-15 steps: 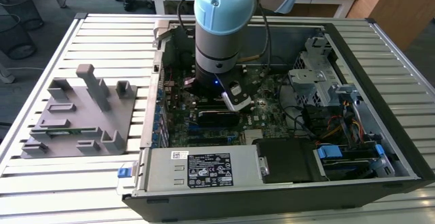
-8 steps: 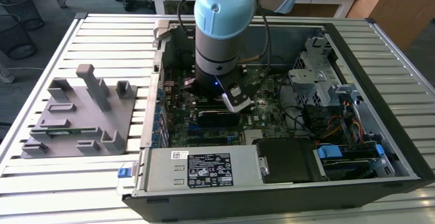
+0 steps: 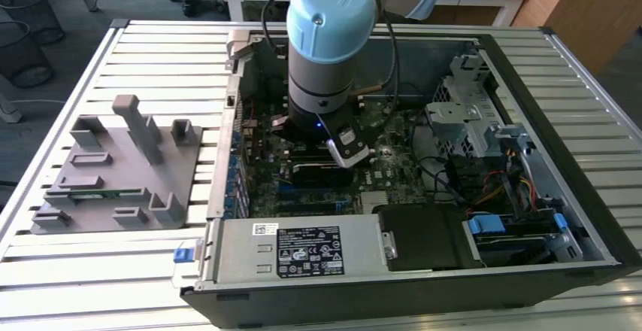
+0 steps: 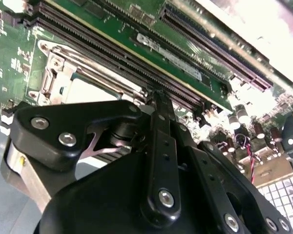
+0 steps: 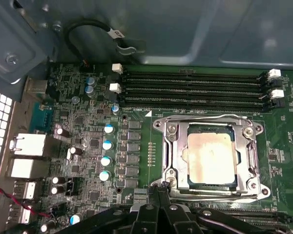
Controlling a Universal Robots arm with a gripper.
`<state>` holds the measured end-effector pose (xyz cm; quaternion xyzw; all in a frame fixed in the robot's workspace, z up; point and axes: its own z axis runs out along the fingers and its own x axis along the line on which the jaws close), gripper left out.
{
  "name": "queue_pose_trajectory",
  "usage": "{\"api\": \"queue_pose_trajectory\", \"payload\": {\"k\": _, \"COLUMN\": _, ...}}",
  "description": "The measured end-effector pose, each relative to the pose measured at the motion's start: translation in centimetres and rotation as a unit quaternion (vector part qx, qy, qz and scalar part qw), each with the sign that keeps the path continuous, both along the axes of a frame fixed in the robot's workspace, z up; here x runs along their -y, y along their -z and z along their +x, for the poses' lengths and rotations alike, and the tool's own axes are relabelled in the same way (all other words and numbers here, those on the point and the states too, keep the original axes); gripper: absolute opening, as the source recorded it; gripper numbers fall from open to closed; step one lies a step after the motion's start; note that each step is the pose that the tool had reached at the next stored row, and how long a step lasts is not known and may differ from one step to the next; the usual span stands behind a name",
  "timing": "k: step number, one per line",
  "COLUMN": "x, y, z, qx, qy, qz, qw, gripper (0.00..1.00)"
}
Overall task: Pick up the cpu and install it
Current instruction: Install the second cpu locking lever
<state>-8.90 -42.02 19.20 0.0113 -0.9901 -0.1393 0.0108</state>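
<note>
The cpu [image 5: 211, 158] is sitting inside the socket frame [image 5: 172, 151]; the claw [image 5: 158, 191], fingers clenched and empty, is hovering just beside the frame.

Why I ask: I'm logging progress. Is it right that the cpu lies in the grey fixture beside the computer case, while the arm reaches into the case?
Not quite. The cpu sits in the motherboard socket, inside its metal frame, as the first wrist view shows; it isn't in the grey fixture. The rest holds: the exterior view shows the arm reaching into the computer case.
</note>
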Motion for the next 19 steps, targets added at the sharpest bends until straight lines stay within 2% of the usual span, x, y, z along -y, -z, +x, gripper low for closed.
{"api": "queue_pose_trajectory", "payload": {"k": 8, "x": -0.10, "y": 0.09, "z": -0.19, "qx": 0.0000, "qy": 0.000, "qz": 0.0005, "qw": 1.0000, "gripper": 0.11}}
{"api": "queue_pose_trajectory", "payload": {"k": 19, "x": -0.87, "y": 0.22, "z": -0.48, "qx": 0.0000, "qy": 0.000, "qz": 0.0004, "qw": 1.0000, "gripper": 0.11}}
